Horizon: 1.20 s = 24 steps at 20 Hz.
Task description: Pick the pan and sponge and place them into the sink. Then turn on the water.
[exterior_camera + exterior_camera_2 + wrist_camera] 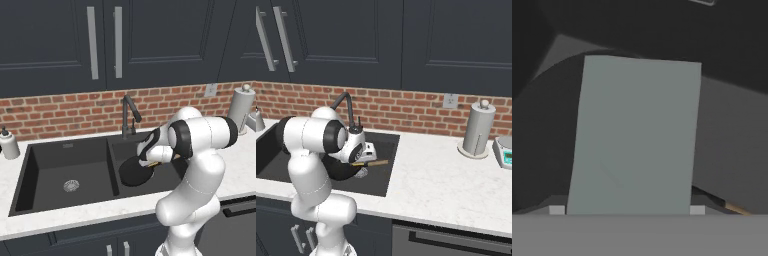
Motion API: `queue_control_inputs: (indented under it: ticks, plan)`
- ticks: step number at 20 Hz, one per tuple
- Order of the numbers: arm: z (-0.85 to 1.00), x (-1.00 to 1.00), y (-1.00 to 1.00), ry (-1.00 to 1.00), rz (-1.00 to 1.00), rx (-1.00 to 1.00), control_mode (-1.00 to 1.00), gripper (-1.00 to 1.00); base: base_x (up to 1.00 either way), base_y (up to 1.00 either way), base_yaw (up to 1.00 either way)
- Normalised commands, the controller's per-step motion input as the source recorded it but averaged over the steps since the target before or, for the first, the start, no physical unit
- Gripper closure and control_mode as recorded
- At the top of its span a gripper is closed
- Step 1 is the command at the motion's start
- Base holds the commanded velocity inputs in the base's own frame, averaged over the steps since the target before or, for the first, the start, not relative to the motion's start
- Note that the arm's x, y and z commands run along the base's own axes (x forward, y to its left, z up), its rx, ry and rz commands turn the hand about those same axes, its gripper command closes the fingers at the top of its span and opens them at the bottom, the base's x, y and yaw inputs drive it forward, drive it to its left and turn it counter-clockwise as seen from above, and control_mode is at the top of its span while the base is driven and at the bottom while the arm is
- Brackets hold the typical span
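Over the sink's (30, 175) right basin: end effector (627, 212) closed on the sponge (634, 135) (grey face up). Release low above the pan (131, 172), clear of its handle (373, 162)

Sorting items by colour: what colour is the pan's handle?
Brown, wooden-looking; the pan's handle shows best in the right base view.

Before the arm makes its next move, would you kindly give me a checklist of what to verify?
1. The pan lies in the right basin of the sink: ok.
2. The sponge is gripped between the jaws: ok.
3. The sponge hangs over the right basin, above the pan: ok.
4. The sponge rests in the sink: not ok, not yet released.
5. Water runs from the faucet: not ok, no stream.
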Motion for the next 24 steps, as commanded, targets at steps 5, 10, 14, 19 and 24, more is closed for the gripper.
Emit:
queue_control_inputs:
  ticks: [5,10,14,19,24]
  plan:
    - [0.0,0.0,0.0,0.0,0.02,0.0,-1.0,-1.0,0.0,0.0,0.0]
    - [0.0,0.0,-0.01,0.0,0.02,0.01,-1.0,-1.0,0.0,0.0,0.0]
    - [0.02,0.0,0.0,-0.02,0.0,0.02,-1.0,-1.0,0.0,0.0,0.0]
    - [0.16,0.0,0.0,-0.04,0.0,0.03,-1.0,-1.0,0.0,0.0,0.0]
    - [0.4,-0.03,0.0,-0.12,0.0,0.17,-1.0,-1.0,0.0,0.0,0.0]
